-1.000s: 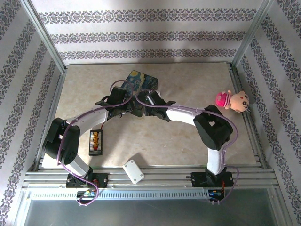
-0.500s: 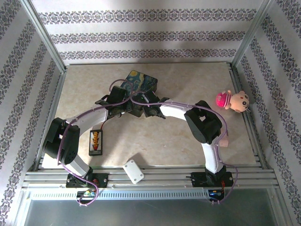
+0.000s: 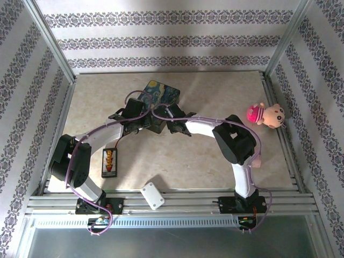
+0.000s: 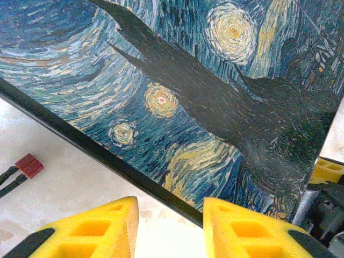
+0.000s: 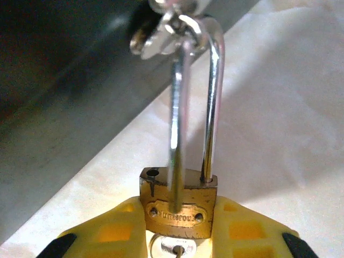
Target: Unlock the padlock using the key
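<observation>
1. Padlock: brass body, silver shackle hooked through latch of starry-night box; one leg out of its hole.
2. Stamped lettering on body, too blurred to read.
3. Right gripper clamps padlock body; left gripper fingers parted at box's edge.

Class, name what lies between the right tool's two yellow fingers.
The brass padlock body lies between those fingers, its shackle rising to a silver latch; the right wrist view shows this.
</observation>
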You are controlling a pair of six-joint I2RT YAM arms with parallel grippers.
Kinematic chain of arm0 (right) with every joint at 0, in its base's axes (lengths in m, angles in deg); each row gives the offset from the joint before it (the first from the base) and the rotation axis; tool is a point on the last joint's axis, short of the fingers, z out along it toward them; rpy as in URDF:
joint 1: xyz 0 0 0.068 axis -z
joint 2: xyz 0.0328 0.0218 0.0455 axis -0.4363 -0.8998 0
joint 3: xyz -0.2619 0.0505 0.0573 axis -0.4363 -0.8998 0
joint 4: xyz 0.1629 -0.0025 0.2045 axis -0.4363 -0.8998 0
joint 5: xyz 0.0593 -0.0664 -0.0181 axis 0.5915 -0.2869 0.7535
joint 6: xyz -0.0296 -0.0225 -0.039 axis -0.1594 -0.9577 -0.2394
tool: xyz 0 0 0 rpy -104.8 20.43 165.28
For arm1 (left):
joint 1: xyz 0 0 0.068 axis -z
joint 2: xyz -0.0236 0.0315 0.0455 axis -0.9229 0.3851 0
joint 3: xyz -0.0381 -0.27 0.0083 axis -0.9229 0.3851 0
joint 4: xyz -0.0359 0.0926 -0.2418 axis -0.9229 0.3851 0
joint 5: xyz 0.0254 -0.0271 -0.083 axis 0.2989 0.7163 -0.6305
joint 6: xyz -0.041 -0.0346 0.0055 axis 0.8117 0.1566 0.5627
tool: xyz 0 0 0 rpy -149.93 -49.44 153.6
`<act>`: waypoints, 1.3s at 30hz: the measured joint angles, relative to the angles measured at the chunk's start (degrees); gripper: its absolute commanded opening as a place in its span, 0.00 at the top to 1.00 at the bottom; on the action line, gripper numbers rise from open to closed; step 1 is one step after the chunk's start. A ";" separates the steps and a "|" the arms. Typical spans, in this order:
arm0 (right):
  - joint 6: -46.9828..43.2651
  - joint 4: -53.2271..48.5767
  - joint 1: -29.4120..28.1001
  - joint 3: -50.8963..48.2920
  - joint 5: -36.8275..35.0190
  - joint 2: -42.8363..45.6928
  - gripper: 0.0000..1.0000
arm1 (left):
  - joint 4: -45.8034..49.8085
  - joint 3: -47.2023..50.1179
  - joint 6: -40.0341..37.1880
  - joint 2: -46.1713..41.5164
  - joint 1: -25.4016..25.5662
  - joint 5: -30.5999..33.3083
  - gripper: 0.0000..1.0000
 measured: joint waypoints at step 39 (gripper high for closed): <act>3.23 4.15 7.45 -12.04 30.32 13.11 1.00 | 9.22 -7.50 -9.31 4.15 -0.02 7.10 0.21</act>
